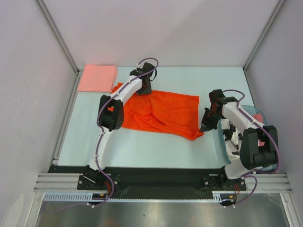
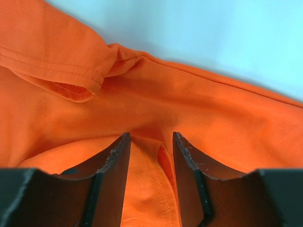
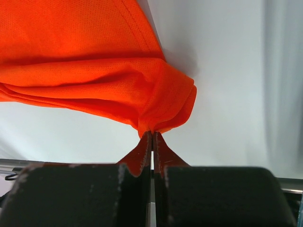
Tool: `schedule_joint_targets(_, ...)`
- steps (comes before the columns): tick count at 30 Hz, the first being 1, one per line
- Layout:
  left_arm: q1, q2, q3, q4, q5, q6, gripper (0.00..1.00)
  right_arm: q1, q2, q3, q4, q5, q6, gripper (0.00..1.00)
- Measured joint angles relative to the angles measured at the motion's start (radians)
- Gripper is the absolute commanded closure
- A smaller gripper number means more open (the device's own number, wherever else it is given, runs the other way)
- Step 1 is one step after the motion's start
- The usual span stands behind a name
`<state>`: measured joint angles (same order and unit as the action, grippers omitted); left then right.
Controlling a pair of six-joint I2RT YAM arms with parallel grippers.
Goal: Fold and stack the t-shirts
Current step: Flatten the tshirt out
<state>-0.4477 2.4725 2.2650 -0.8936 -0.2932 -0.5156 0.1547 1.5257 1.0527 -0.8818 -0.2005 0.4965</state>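
Pale table (image 1: 156, 151). Orange t-shirt (image 1: 163, 113) at centre, spread but rumpled, not yet folded. Clear bin (image 1: 221, 144) at 4 o'clock, contents unclear. Pink folded shirt (image 1: 97, 78) at 10 o'clock: I judge one done, stack begun. My left gripper (image 2: 150, 138) at shirt's 11 o'clock edge, jaws partly apart, cloth ridge between. My right gripper (image 3: 152, 134) pinched tight on shirt's 4 o'clock corner.

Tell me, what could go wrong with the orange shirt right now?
The right gripper pinches only a small corner tip of the orange shirt, so the cloth might slip out when pulled. The left gripper is open around a raised fold; closing there could catch extra layers and leave the shirt crooked.
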Motion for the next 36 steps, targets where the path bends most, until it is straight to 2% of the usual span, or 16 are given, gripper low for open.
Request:
schedule_joint_targets(10, -0.019, 0.005, 0.0, 0.0, -0.013, 0.023, 0.73, -0.001, 0.0, 0.0, 0.0, 0.0, 0.0, 1.0)
schedule_joint_targets(15, -0.017, 0.01, 0.001, 0.0, -0.018, 0.031, 0.9, -0.001, 0.0, 0.0, 0.0, 0.0, 0.001, 1.0)
schedule_joint_targets(16, -0.017, 0.01, 0.001, 0.0, -0.018, 0.034, 1.0, -0.001, 0.0, 0.0, 0.0, 0.0, 0.001, 1.0)
schedule_joint_targets(29, -0.008, -0.03, -0.004, -0.009, -0.045, 0.077, 1.0, 0.005, -0.004, 0.0, 0.001, 0.001, 0.007, 1.0)
schedule_joint_targets(36, 0.0, -0.319, -0.111, -0.006, -0.076, 0.145, 1.0, 0.01, -0.036, 0.02, 0.008, 0.012, 0.013, 1.0)
